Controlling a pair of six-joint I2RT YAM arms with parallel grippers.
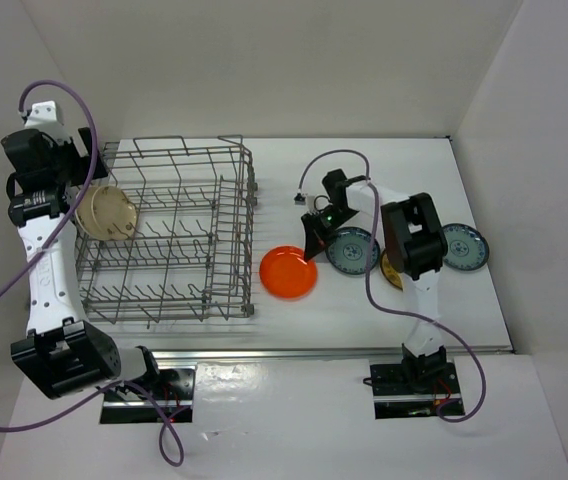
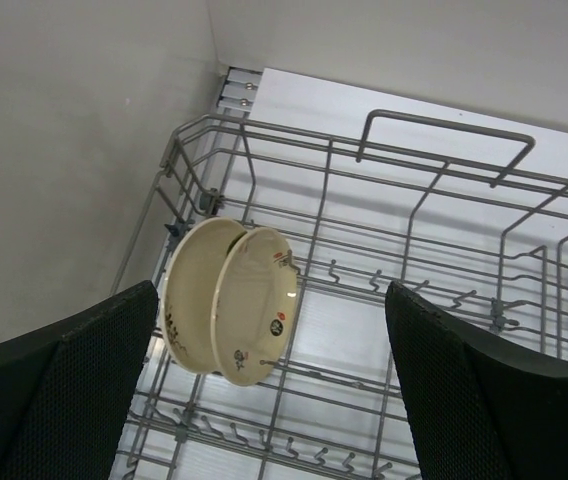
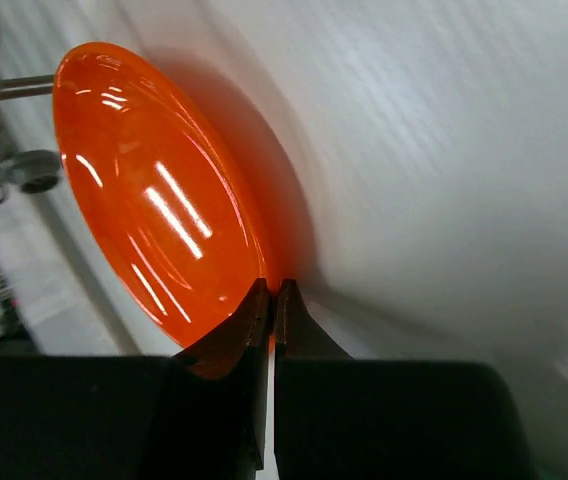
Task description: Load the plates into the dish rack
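Observation:
The grey wire dish rack [image 1: 214,180] stands on the left of the table. Two cream plates [image 1: 104,213] stand on edge between its tines at the left side; in the left wrist view [image 2: 229,315] they lean side by side. My left gripper [image 1: 69,195] hovers above them, open and empty [image 2: 274,400]. The orange-red plate [image 1: 288,272] lies just right of the rack. My right gripper [image 1: 311,250] is shut on its near rim [image 3: 272,290], and the plate [image 3: 154,220] still lies flat on the table.
Two blue-and-white patterned plates [image 1: 352,250] [image 1: 462,247] lie on the table to the right of the orange plate. A yellow plate [image 1: 392,272] shows partly under my right arm. White walls enclose the table. The rack's wheels [image 3: 34,170] are close to the orange plate.

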